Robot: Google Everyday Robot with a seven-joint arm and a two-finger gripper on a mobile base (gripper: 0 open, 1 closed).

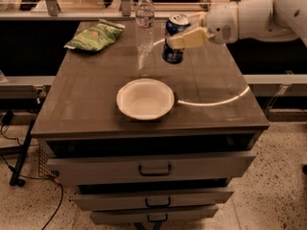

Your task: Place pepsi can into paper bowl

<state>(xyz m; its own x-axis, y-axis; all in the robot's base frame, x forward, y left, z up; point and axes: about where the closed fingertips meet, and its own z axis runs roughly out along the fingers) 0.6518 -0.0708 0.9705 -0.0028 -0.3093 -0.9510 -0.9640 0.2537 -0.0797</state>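
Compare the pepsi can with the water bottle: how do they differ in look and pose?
The pepsi can is short, dark blue and opaque; the water bottle is taller and clear. The can is held tilted in the gripper, at the table's far side; the bottle stands upright, ungripped. Both are drink containers beyond the paper bowl.

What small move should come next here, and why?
Probably carry the pepsi can toward the camera until it hangs over the paper bowl, keeping clear of the water bottle. The gripper, at the table's far side, is shut on the can beside the bottle; the bowl sits empty nearer the front.
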